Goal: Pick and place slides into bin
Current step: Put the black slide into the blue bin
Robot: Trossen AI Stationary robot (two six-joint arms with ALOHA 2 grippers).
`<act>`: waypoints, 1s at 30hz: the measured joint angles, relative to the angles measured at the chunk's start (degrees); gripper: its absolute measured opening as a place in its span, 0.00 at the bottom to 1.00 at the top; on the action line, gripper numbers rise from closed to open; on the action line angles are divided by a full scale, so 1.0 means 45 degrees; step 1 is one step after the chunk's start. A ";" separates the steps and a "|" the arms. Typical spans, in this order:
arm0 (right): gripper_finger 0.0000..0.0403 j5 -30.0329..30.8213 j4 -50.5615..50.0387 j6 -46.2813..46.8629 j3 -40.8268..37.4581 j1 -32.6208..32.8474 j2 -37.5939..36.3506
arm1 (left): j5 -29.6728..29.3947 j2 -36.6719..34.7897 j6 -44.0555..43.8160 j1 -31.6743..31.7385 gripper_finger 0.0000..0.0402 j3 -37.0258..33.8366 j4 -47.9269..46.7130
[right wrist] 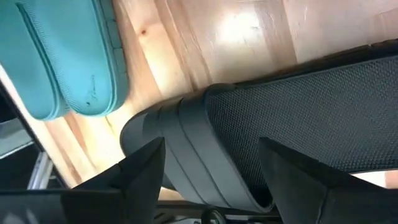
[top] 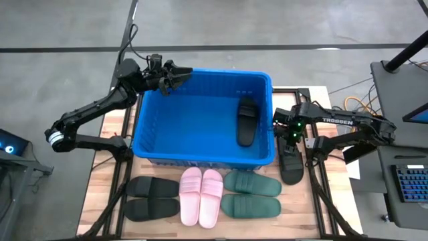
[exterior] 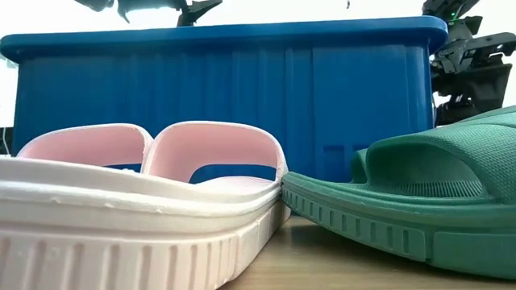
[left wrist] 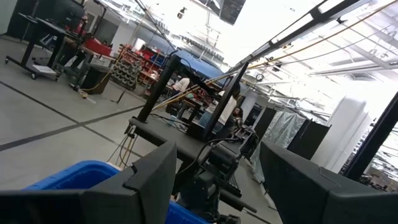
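The blue bin (top: 200, 110) stands on the table's far half, with one black slide (top: 246, 122) lying on its floor by the right wall. A second black slide (top: 291, 166) lies flat on the table right of the bin. My right gripper (top: 289, 136) hangs open just above this slide (right wrist: 261, 124), pointing steeply down, one finger on either side of its strap and clear of it. My left gripper (top: 179, 72) is open in the air over the bin's far left corner, with nothing between its fingers (left wrist: 155, 174).
Along the near edge in front of the bin lie a black pair (top: 150, 198), a pink pair (top: 200, 195) and a green pair (top: 251, 195) of slides, side by side on their soles. The bin's right wall (top: 271, 120) stands close to my right gripper.
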 joint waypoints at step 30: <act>0.61 0.0783 0.1240 0.0844 -0.0528 0.2270 0.0869 | -0.0001 0.0000 0.0338 0.0000 0.54 0.0000 0.0009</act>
